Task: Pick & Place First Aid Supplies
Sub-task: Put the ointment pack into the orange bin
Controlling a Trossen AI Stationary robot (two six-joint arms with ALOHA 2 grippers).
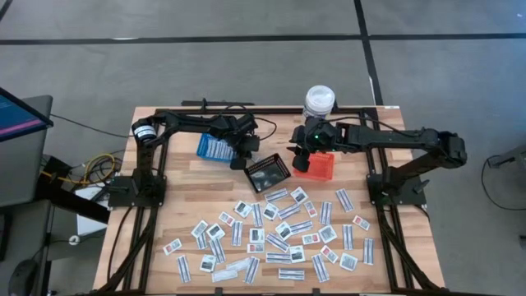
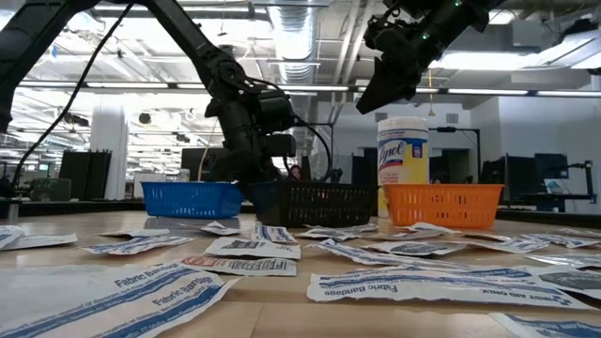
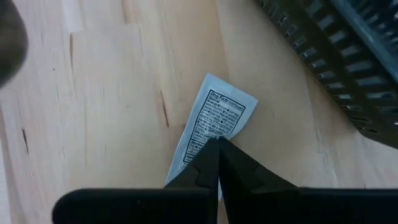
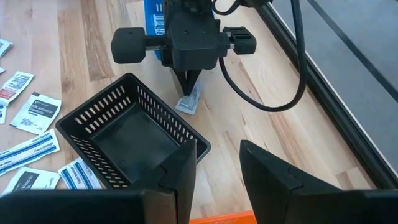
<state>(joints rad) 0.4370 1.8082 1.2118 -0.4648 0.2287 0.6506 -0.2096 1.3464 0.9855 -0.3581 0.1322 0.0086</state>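
Many flat white first aid packets (image 1: pixel 279 234) lie spread over the near half of the wooden table. One small printed packet (image 3: pixel 214 115) lies apart on the wood between the blue basket (image 1: pixel 215 148) and the black basket (image 1: pixel 268 173). My left gripper (image 3: pixel 217 142) stands over this packet, shut on it; the right wrist view shows the gripper (image 4: pixel 188 84) and the packet (image 4: pixel 188 101) too. My right gripper (image 4: pixel 217 180) hangs open over the orange basket (image 1: pixel 319 166), with nothing between its fingers. My left gripper pinches the packet between its two shut fingertips, about halfway along its length (image 3: pixel 211 132). The fingers come steeply from above, slanting down. The packet lies flat against the wood; I cannot tell whether any part of it is lifted.
A tall white bottle (image 1: pixel 319 100) stands at the far edge behind the orange basket. The black basket's wall (image 3: pixel 336 56) is close beside the held packet. A black frame (image 1: pixel 152 181) runs around the table's sides.
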